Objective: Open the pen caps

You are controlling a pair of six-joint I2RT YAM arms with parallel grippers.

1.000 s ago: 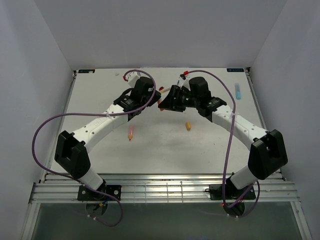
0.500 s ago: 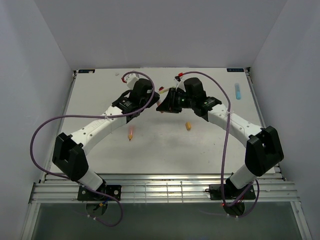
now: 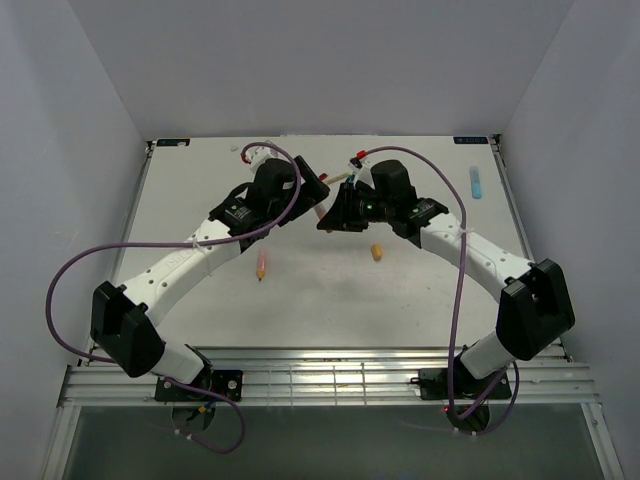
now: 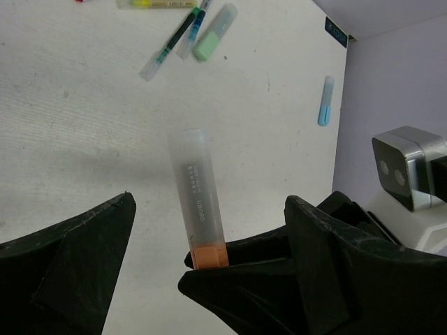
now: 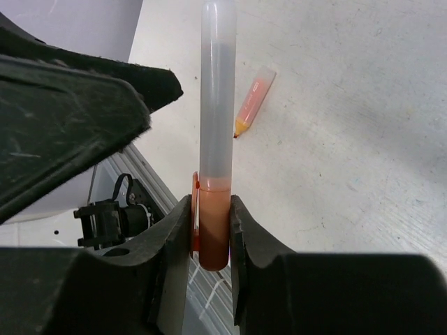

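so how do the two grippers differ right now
The left gripper stands wide open; the right gripper is closed. The left gripper holds nothing, with gaps on either side of the translucent barrel; the right gripper pinches its orange cap. Shared: both face each other around the same barrel, above the table.

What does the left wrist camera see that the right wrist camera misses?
Only the left wrist view: a pale green highlighter, a thin teal pen and a blue pen on the table. Only the right wrist view: an orange pen lying flat. Both: the translucent pen, its orange cap pinched by the right gripper.
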